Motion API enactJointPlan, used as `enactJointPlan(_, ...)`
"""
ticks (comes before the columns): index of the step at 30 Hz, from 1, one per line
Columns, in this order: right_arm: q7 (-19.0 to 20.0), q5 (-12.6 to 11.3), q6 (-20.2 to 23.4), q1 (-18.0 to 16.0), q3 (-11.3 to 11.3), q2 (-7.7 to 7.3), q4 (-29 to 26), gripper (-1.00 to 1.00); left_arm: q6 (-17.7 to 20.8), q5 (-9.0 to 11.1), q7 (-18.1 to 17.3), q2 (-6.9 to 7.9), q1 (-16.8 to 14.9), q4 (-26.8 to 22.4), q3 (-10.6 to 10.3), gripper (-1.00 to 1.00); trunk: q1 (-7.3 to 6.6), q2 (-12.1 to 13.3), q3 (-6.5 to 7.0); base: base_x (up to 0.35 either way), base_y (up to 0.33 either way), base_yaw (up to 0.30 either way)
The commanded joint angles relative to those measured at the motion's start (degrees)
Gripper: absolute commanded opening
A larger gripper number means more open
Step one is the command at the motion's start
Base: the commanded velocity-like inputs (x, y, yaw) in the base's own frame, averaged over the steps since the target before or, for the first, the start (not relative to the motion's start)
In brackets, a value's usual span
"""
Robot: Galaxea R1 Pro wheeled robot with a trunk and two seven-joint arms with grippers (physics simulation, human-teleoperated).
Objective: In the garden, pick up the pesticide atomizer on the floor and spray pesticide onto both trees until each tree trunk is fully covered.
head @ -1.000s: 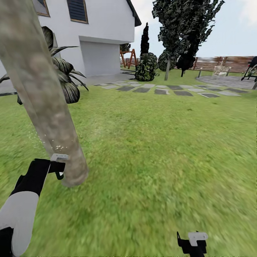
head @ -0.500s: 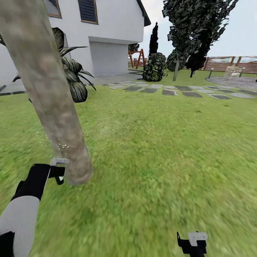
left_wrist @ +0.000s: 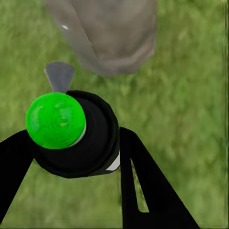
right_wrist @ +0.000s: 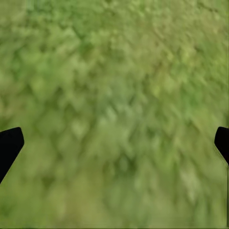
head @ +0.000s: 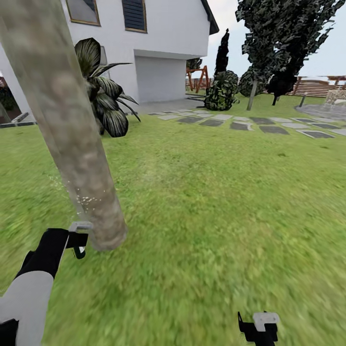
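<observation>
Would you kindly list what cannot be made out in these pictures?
- Trunk top and crown: cut off by the head view's upper edge.
- Atomizer body, left wrist view: hidden under its own cap, seen end-on.
- Right gripper fingers, right wrist view: cut off at both side edges.

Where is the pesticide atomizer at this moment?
The pesticide atomizer sits clamped in the left end effector, low on the head view's left, right beside the base of the tree trunk on the lawn.

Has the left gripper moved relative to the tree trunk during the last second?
Yes. The left gripper stays beside the base of the tree trunk; it has sunk a little lower along the trunk.
</observation>
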Motion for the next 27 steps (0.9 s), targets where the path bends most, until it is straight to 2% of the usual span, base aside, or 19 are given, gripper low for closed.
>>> enactJointPlan(1,0.0,0.0,0.0,0.0,0.0,0.0,0.0,1.0,0.0,0.0,0.1,-0.1,0.0,0.0,0.0,-1.0,0.0,0.0,0.0,0.167,-0.25,0.016)
enactJointPlan(6,0.0,0.0,0.0,0.0,0.0,0.0,0.0,1.0,0.1,0.1,0.1,-0.08,0.0,0.0,0.1,-1.0,0.0,0.0,0.0,0.177,-0.242,0.004)
enactJointPlan(9,0.0,0.0,0.0,0.0,0.0,0.0,0.0,1.0,0.0,-0.2,0.1,0.89,0.8,0.1,0.4,-1.0,0.0,0.0,0.0,0.195,-0.229,0.051)
enactJointPlan(11,0.0,0.0,0.0,0.0,0.0,0.07,0.0,1.0,-0.1,-0.3,0.2,2.55,2.0,0.2,0.5,-1.0,0.0,0.0,0.0,0.197,-0.228,0.239)
enactJointPlan(13,0.0,0.0,0.0,0.0,0.0,0.08,0.0,1.0,-0.1,-0.2,0.2,3.09,2.1,0.2,0.5,-1.0,0.0,0.0,0.0,0.196,-0.227,0.266)
enactJointPlan(16,0.0,0.0,0.0,0.0,0.0,0.09,0.0,1.0,-2.4,-0.1,3.0,4.01,2.3,0.2,0.5,-1.0,0.0,0.0,0.0,0.175,-0.217,0.276)
enactJointPlan(19,0.0,0.1,0.0,0.0,0.1,0.14,0.0,1.0,-6.0,0.1,4.8,3.24,2.4,2.7,0.5,-1.0,0.0,0.0,0.0,0.166,-0.2,0.278)
enactJointPlan(22,0.1,0.0,0.0,0.0,0.1,0.17,0.0,1.0,-6.9,1.6,5.0,0.67,2.4,4.3,0.6,-1.0,0.0,0.0,0.0,0.165,-0.198,0.278)
enactJointPlan(24,0.1,0.0,0.0,0.0,0.1,0.17,0.0,1.0,-6.9,2.5,5.1,0.08,2.4,4.2,0.6,-1.0,0.0,0.0,0.0,0.15,-0.199,0.266)
enactJointPlan(27,0.1,0.0,0.0,0.0,0.0,0.12,0.0,1.0,-7.0,4.9,5.1,-0.05,2.4,3.2,0.8,-1.0,0.0,0.0,0.0,0.043,-0.249,0.064)
